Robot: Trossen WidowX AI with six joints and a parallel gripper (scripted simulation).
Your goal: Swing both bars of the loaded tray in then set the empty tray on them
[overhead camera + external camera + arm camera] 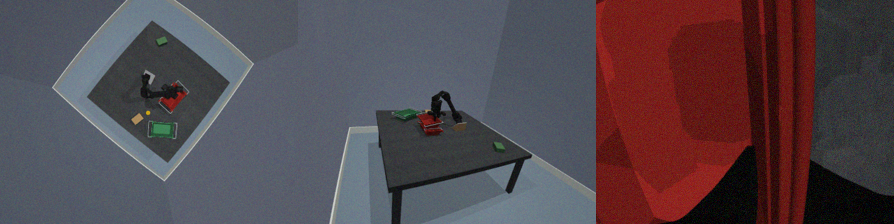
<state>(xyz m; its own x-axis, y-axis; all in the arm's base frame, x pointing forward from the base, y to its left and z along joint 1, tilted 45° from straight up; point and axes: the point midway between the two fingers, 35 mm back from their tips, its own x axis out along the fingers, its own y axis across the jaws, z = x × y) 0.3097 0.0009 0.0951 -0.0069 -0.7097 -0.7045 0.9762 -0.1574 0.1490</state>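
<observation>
A red tray (178,102) (426,118) is over a second red tray (433,132), which stands on the table. The upper tray's white wire bars stick out past its ends. A white bar shows along the near end of the lower tray; how its bars lie across its top is not clear, and its load is hidden. My gripper (435,118) (764,151) is shut on the side wall of the upper tray. The upper tray looks close to level. Whether it touches the bars below cannot be told.
A green tray (162,129) (407,114) with its bars out stands to one side. A tan block (137,118), a yellow disc (148,112) and a green block (162,40) (499,146) lie on the table. A pale panel (151,75) (460,126) is by the arm's base.
</observation>
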